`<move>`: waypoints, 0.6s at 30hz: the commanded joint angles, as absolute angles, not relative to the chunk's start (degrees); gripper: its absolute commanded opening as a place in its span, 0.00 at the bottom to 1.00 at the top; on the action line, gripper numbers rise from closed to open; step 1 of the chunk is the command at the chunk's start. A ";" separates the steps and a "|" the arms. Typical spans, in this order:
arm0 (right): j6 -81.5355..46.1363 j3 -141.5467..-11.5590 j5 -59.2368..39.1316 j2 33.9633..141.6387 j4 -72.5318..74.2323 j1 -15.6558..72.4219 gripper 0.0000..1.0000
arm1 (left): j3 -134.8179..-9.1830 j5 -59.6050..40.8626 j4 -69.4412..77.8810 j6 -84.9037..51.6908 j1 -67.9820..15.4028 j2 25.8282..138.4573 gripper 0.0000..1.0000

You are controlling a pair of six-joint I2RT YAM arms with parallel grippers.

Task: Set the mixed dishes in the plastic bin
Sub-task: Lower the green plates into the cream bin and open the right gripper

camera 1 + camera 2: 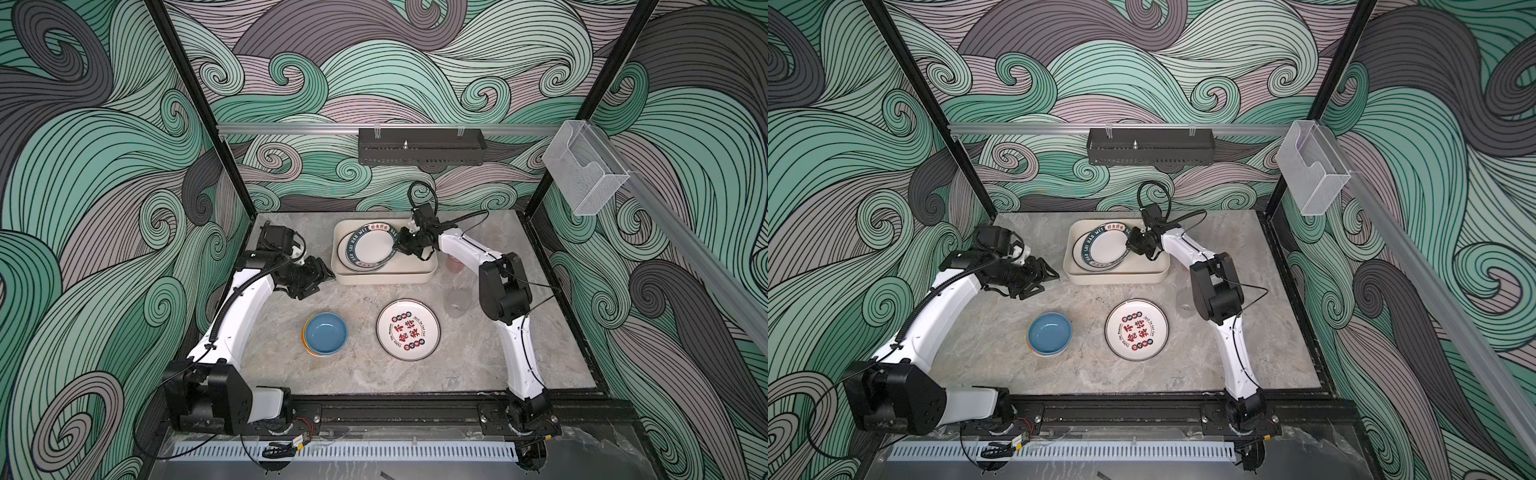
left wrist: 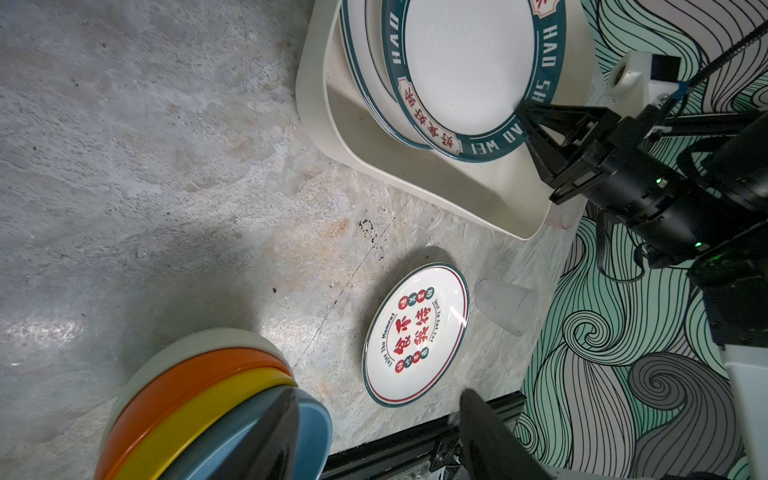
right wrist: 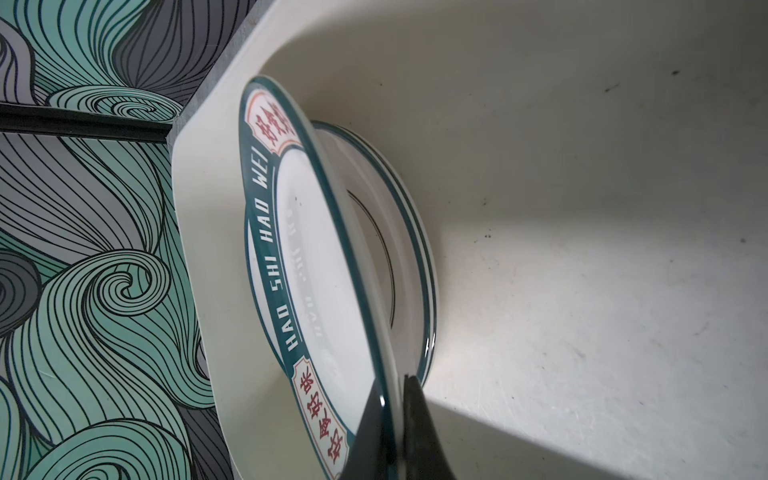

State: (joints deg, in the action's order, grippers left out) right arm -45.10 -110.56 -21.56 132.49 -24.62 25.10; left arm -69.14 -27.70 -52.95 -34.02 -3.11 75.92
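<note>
Progress is sitting early to midway, by my read: one plate (image 1: pixel 343 253) is lying flat in the bin (image 1: pixel 386 277), and a green-rim plate (image 1: pixel 372 246) is going in on top of it. Right fingers (image 1: pixel 398 246) are pinching that plate's right rim, clamped tight on it. The plate is hanging tilted, right side up, left side low over the plate beneath; whether the two are touching is not clear. Left fingers (image 1: pixel 320 284) are spread wide, holding nothing, hovering just left of the bin's near-left corner.

Left to do: the red-character plate (image 1: pixel 408 329) lying flat near-centre on the desk (image 1: pixel 457 370), the bowls (image 1: pixel 325 333) stacked to its left with blue on top, and two cups (image 1: pixel 458 302) sitting right of the bin.

Room: the bin's right half is showing bare floor, probably enough for bowls and cups. The desk between the bin and the near dishes is lying open. The cups are standing close beside the right arm, so a swing back could be knocking them. The red-character plate is lying flat, so a rim pinch is likely needed.
</note>
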 commanded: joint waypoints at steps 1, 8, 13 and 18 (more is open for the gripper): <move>-45.79 -113.44 -23.55 133.21 -22.60 25.33 0.00 | -69.09 -28.87 -54.49 -33.05 -2.46 76.33 0.64; -46.05 -114.92 -23.83 134.98 -23.08 25.60 0.00 | -68.86 -29.35 -54.40 -32.98 -2.29 76.56 0.64; -46.14 -115.18 -23.97 135.52 -23.11 25.73 0.00 | -68.82 -29.53 -54.32 -32.78 -2.20 76.58 0.64; -46.23 -115.36 -23.97 136.22 -23.28 25.96 0.00 | -68.47 -29.62 -54.32 -32.70 -2.02 76.46 0.64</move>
